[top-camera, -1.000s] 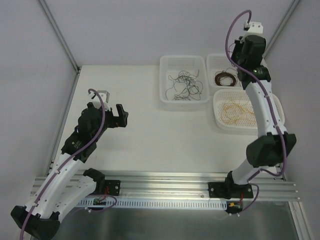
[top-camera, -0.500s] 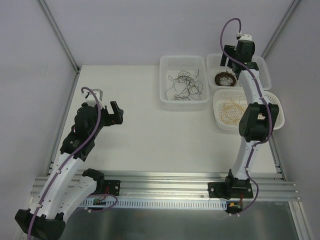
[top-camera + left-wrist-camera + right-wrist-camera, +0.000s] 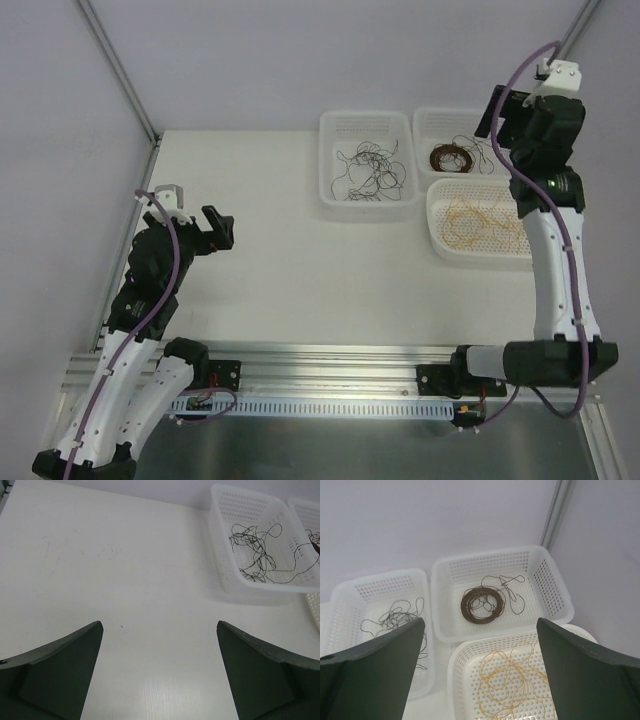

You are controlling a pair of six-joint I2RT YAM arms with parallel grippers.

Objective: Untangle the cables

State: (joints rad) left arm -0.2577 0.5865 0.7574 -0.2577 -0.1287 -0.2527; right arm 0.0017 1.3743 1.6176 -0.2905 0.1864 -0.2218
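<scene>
The cables lie sorted in three white baskets. Thin black cables (image 3: pixel 368 170) (image 3: pixel 257 555) (image 3: pixel 395 620) curl in the left basket. A dark brown coil (image 3: pixel 452 157) (image 3: pixel 482 604) rests in the back right basket. Yellow-tan cables (image 3: pixel 480 222) (image 3: pixel 512 685) loop in the front right basket. My right gripper (image 3: pixel 497 110) (image 3: pixel 480 621) hangs open high above the two right baskets, holding nothing. My left gripper (image 3: pixel 212 228) (image 3: pixel 159 625) is open over bare table at the left, far from the baskets.
The left basket (image 3: pixel 368 205) stands beside the back right basket (image 3: pixel 430 118) and the front right basket (image 3: pixel 440 245) at the table's back right. A metal frame post (image 3: pixel 120 75) runs along the left edge. White walls close the back.
My right gripper opened over the brown coil's basket, then rose and swung to the right. The left arm drew back toward the left edge, still open.
</scene>
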